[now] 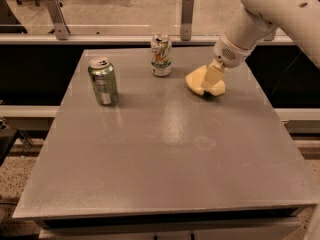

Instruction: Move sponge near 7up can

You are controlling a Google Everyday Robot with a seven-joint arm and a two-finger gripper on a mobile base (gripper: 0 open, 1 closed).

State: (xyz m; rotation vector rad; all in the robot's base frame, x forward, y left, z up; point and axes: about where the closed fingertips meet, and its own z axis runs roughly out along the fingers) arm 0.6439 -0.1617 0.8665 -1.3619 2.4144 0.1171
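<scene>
The pale yellow sponge (200, 80) is held just above the grey table (165, 149) at the back right. The 7up can (161, 55), white with green markings, stands upright at the back middle, a short gap to the left of the sponge. My gripper (212, 79) comes down from the white arm at the upper right and grips the sponge, with a pale finger lying over it.
An all-green can (103, 81) with a white label patch stands upright at the back left of the table. A glass rail with metal posts (187, 11) runs behind the table's far edge.
</scene>
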